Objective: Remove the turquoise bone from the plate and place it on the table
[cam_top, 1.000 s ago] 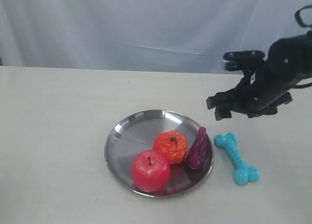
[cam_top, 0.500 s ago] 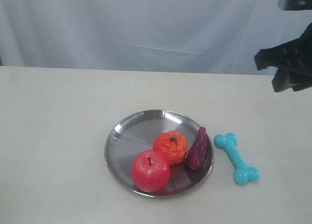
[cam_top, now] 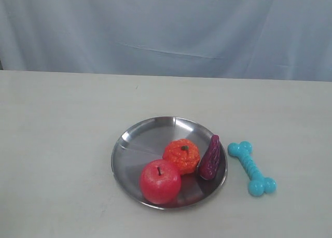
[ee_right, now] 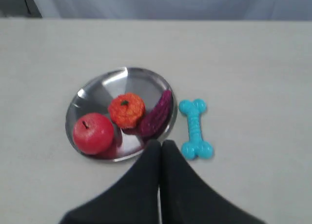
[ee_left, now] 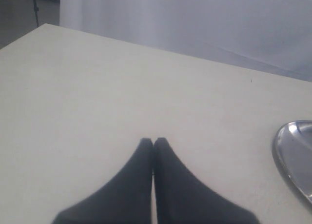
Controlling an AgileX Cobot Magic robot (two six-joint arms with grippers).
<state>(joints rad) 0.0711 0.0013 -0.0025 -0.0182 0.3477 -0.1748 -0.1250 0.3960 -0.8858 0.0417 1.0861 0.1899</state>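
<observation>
The turquoise bone [cam_top: 252,168] [ee_right: 195,129] lies flat on the off-white table [cam_top: 62,134], just right of the silver plate [cam_top: 137,139] [ee_right: 95,90] and apart from its rim. Neither arm shows in the exterior view. In the right wrist view my right gripper [ee_right: 161,143] is shut with nothing in it, high above the table, its tips over the plate's near edge. My left gripper [ee_left: 153,141] is shut and empty over bare table, with the plate's rim [ee_left: 280,155] off to one side.
On the plate sit a red apple [cam_top: 160,181], an orange fruit [cam_top: 181,156] and a dark purple piece [cam_top: 209,157] leaning at the rim nearest the bone. A pale blue cloth backdrop [cam_top: 166,30] hangs behind the table.
The right arm, first above the table by the bone, rose up and to the right and has left the exterior view. The bone and the fruit stayed still.
</observation>
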